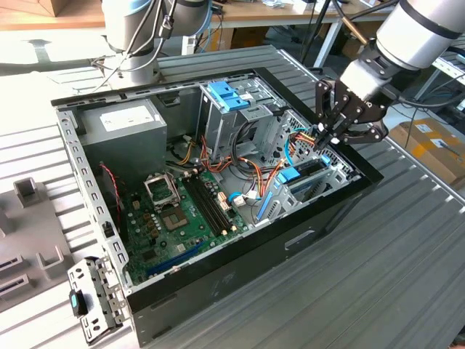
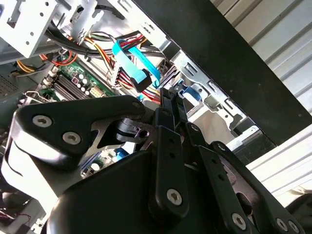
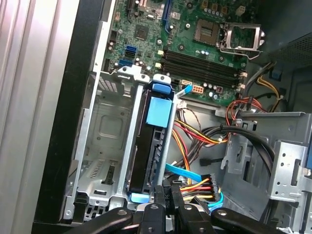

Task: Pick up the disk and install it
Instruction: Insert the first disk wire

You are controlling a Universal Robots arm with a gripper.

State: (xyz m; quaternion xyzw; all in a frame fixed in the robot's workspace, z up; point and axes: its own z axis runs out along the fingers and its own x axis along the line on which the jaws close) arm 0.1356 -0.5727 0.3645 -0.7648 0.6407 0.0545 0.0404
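- Hovering over the case's (image 1: pixel 218 280) drive-bay corner, at the exterior view's right: gripper (image 1: pixel 336 135) on the arm (image 1: pixel 414 33).
- Fingers (image 3: pixel 168 202) nearly closed, a small gap between the tips; most likely something small clamped between them.
- Fingertips sit just at the end of the disk (image 3: pixel 146 151), near the cable bundle (image 3: pixel 200 187).
- Disk stands on edge in the drive cage (image 3: pixel 105 141), inside a blue bracket (image 3: pixel 161 111), in the slot nearest the motherboard (image 3: pixel 195 53) side; the slot beside it, toward the case wall, is bare metal.
- Cannot tell whether the fingertips touch the disk.
- In the exterior view the disk's blue bracket (image 1: pixel 294 174) shows in the cage at the case's near right edge.
- Second wrist view: nearly closed fingers (image 2: pixel 170 109) point at the blue bracket end (image 2: pixel 192 92), flat blue cable (image 2: pixel 131 63) just beside them.
- Power supply (image 1: pixel 123 131) sits in the case's far left corner; a second blue bracket (image 1: pixel 227 96) tops the upper bay at the far edge.
- A loose metal bracket (image 1: pixel 94 299) lies on the table (image 1: pixel 392 276) off the case's near left corner.
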